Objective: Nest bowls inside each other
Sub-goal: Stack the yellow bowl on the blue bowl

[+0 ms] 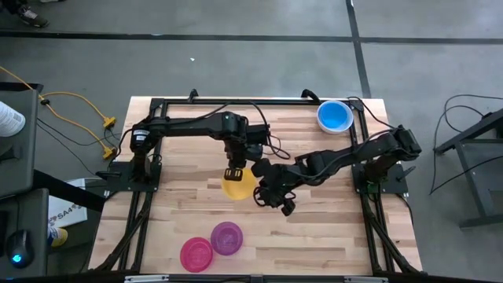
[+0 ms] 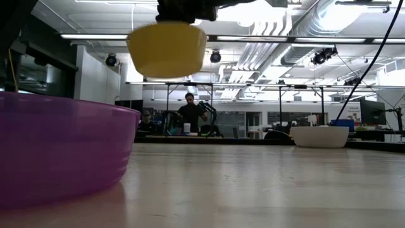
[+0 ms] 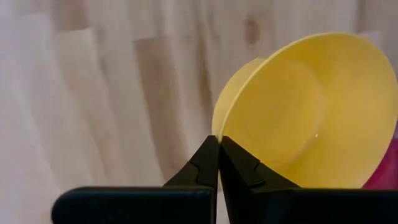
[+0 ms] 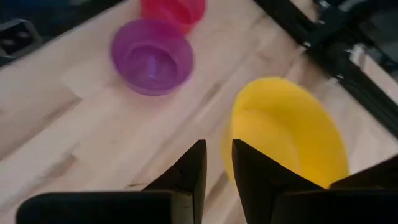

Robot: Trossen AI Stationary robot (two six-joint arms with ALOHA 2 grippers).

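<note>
The yellow bowl hangs in the air over the middle of the table, also seen high up in the low view. My left gripper is shut on its rim. My right gripper stands open at the bowl's opposite side, fingers slanting down, with the rim's edge showing in the gap. The purple bowl and the red bowl rest on their bases near the front edge, side by side. The blue bowl sits inside the white bowl at the far right. My left gripper pinches the yellow bowl's rim between its two fingers, one inside the bowl and one outside. The fingers come from above, pointing steeply down. The bowl hangs below them, clear of the table, mouth up. My right gripper: I cannot tell whether it touches the bowl.
Black frame rails run along the table's far edge and both sides. Bare wood lies between the hanging bowl and the two bowls at the front. People stand in the room beyond the table.
</note>
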